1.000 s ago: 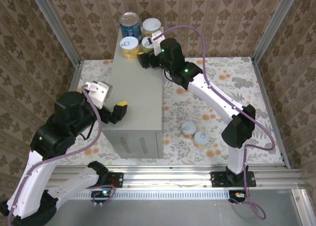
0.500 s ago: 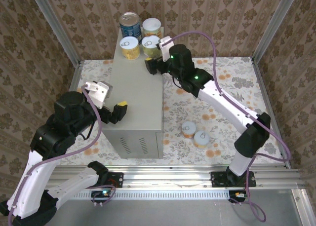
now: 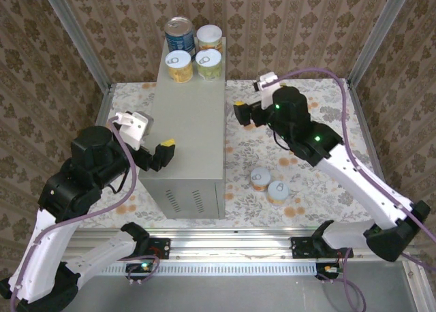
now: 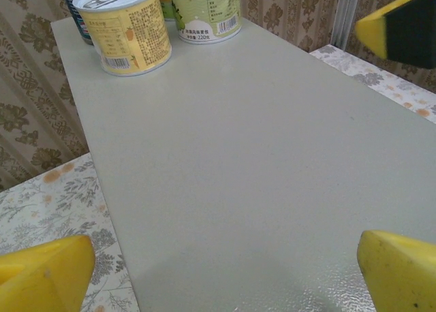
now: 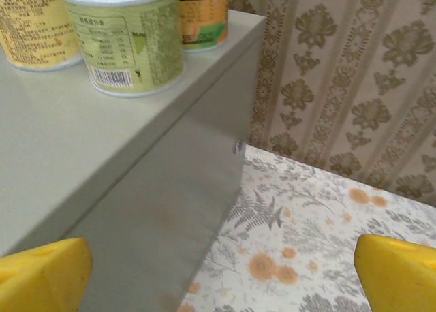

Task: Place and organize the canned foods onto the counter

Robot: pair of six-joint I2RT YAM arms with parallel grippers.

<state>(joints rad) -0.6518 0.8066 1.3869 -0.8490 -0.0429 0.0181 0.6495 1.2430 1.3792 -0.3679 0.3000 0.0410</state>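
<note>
Four cans stand in a cluster at the far end of the counter [image 3: 191, 131]: the taller blue can [image 3: 179, 31], an orange-labelled can [image 3: 209, 36], a yellow can [image 3: 178, 65] and a green-labelled can [image 3: 208, 63]. Two more cans [image 3: 259, 178] [image 3: 277, 191] lie on the floral floor to the right of the counter. My right gripper [image 3: 242, 113] hangs open and empty beside the counter's right wall; its wrist view shows the green-labelled can [image 5: 126, 39] up on top. My left gripper [image 3: 162, 155] hovers open over the counter's near left part, with the yellow can [image 4: 126, 29] far ahead.
Patterned walls and metal posts [image 3: 371, 33] close in the cell. The counter's front face has vent slots [image 3: 184, 204]. A yellow and black fingertip [image 4: 402, 26] shows at the upper right of the left wrist view. Open floral floor [image 3: 306, 107] lies right of the counter.
My right gripper has let go of the green-labelled can and pulled back rightward, off the counter. The can stays on top. The left arm has not moved.
</note>
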